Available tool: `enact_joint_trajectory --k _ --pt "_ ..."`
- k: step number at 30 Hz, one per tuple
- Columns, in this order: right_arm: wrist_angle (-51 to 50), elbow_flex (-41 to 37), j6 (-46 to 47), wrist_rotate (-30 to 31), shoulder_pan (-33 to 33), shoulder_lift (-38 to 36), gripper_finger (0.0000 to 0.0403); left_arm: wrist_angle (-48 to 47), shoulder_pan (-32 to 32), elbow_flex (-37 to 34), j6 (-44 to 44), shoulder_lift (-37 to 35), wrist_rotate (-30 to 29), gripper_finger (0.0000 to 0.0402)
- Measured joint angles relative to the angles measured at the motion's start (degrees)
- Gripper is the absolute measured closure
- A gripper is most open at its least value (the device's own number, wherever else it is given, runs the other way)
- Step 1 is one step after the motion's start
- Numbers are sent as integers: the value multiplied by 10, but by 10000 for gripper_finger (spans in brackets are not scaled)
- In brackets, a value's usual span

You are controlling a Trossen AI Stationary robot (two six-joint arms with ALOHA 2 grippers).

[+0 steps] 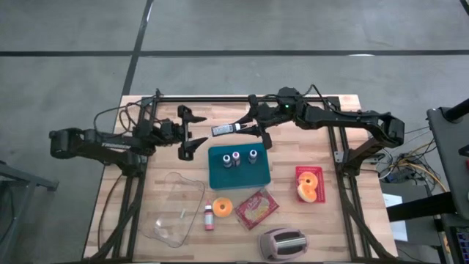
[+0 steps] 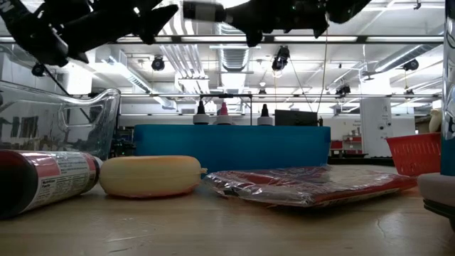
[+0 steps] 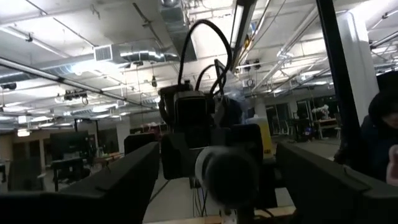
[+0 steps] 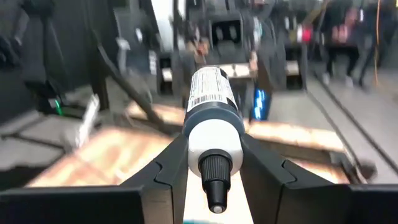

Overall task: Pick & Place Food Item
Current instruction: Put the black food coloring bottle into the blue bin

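A small dark bottle (image 1: 223, 130) with a white label, white shoulder and black nozzle hangs level above the table's far middle. My right gripper (image 1: 249, 127) is shut on it. My left gripper (image 1: 192, 132) stands open just left of the bottle's base end (image 3: 227, 177), with its fingers spread wide and touching nothing. In the low view both grippers and the bottle (image 2: 202, 10) show high above the table things. My right gripper pinches the bottle's white shoulder (image 4: 214, 140), just behind the nozzle, between its two fingers (image 4: 171, 165). The fingers come level from the table's right and lie along the bottle. The bottle sticks out past the fingertips toward my left gripper, level and clear of the table.
Below the grippers stands a teal tray (image 1: 220, 176) with three small bottles. Nearer the front lie a clear glass dish (image 1: 176, 209), a pink bottle (image 1: 209, 217), a round yellow-orange food piece (image 1: 223, 208), a red packet (image 1: 256, 207), a red basket (image 1: 308, 183) and a toaster (image 1: 283, 244).
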Motion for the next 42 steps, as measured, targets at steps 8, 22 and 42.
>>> enact_joint_trajectory --k 8,22,42 --pt "-304 88 -75 134 47 -16 295 -4 0 -60 0 -47 -5 77" --pt "-622 196 -29 263 146 -18 295 -17 0 -118 -4 -77 -37 77" --pt "-795 211 27 281 155 22 295 -28 0 -120 2 -77 -60 77"
